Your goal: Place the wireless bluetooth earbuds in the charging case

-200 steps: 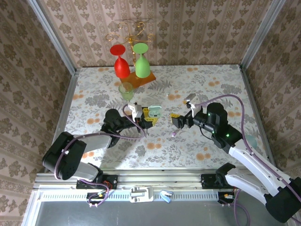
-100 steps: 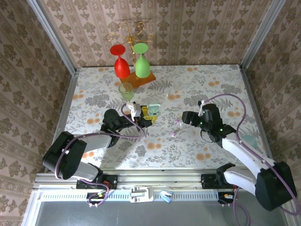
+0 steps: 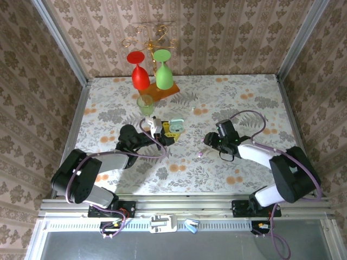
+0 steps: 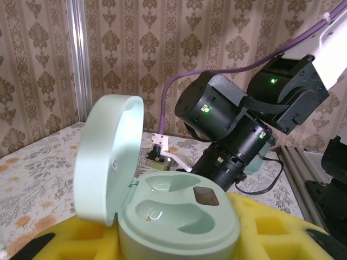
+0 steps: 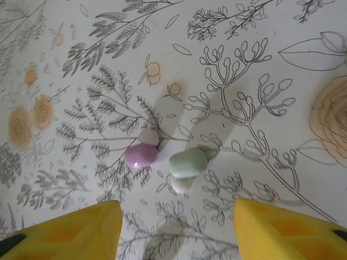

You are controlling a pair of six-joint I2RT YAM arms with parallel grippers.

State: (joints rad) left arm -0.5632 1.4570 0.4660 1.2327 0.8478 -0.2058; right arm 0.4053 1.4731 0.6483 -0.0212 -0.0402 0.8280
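Left gripper [image 3: 167, 135]: closed on the charging case [image 4: 179, 219]. Its yellow pads [image 4: 274, 230] sit against both sides of the mint base. The case is held upright at the fingertips.

Case lid [image 4: 108, 157]: swung open and standing nearly upright on the hinge side, to the left of the base in the left wrist view. Two moulded wells show in the base, both unfilled. A small dark square sits at the far rim.

Right gripper [image 5: 173, 233]: jaws partly open with nothing between them. The yellow fingertips [image 5: 65, 230] are low over the floral table [image 5: 271, 70].

Earbuds: both lie on the table just ahead of the right gripper's fingertips, roughly centred on the gap.
- Purple earbud [image 5: 141, 154]: sits toward the left fingertip, with a whitish tip pointing away from the gripper.
- Pale earbud [image 5: 188, 162]: just beside the purple one on the right. It has a mint-tinted body, with its whitish tip pointing back toward the gripper.
- The two do not touch.

From above, the buds lie on the table between the two grippers, close under the right one and well apart from the case.

The right arm [image 4: 227, 124] shows beyond the open case in the left wrist view.
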